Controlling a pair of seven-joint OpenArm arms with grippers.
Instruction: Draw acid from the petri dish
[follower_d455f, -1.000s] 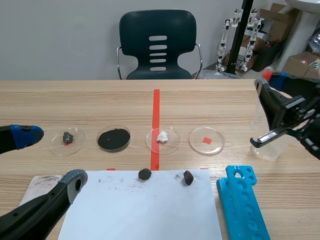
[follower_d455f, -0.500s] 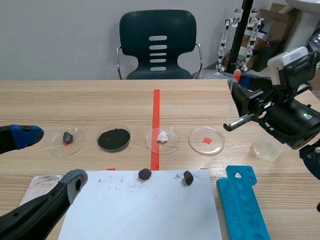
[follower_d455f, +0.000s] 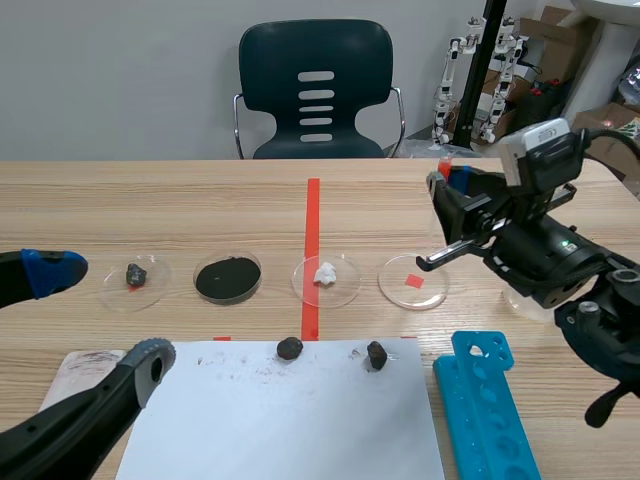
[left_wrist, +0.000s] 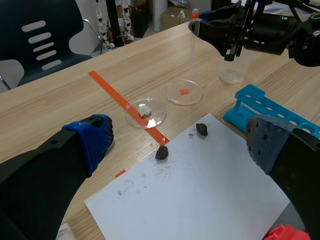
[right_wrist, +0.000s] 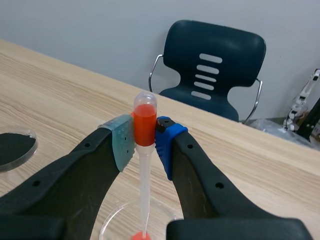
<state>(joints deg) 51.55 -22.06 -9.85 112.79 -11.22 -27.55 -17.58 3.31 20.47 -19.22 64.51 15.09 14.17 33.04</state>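
Surface (follower_d455f: 200, 200): light wood, with a red tape line down the middle. Landmark is the white sheet (follower_d455f: 290, 420) at the near edge.
- On the sheet, by its far edge: left rock (follower_d455f: 290, 348), right rock (follower_d455f: 376, 355).
- Just beyond that far edge is a row of four clear dishes: rock dish (follower_d455f: 150, 292), black-powder dish (follower_d455f: 259, 272), white-lump dish (follower_d455f: 340, 290), then the petri dish (follower_d455f: 400, 290) with a red square under it, off the sheet's far right corner.
- Blue tube rack (follower_d455f: 487, 405) just beside the sheet's right edge.
- Clear cup (left_wrist: 233, 76) further right of the sheet, behind the right arm.
- Stained whitish scrap (follower_d455f: 85, 365) at the sheet's left corner.

Room: grey wall, dark chair (follower_d455f: 315, 90) well beyond the sheet, small white robot figures (follower_d455f: 470, 75) and cardboard boxes (follower_d455f: 600, 125) back right.

Right claw (right_wrist: 145, 137) is clamped on the red bulb of a pipette (right_wrist: 145, 122), stem pointing down over the petri dish. Can't tell if the tip touches. Left claw (left_wrist: 180, 145) is wide open with nothing in it, near the sheet's left corner.

Delta: 1 s ago the right claw was out over the cup. It has swung in toward the sheet and now sits above the petri dish. Left claw, dishes and rocks are unchanged.
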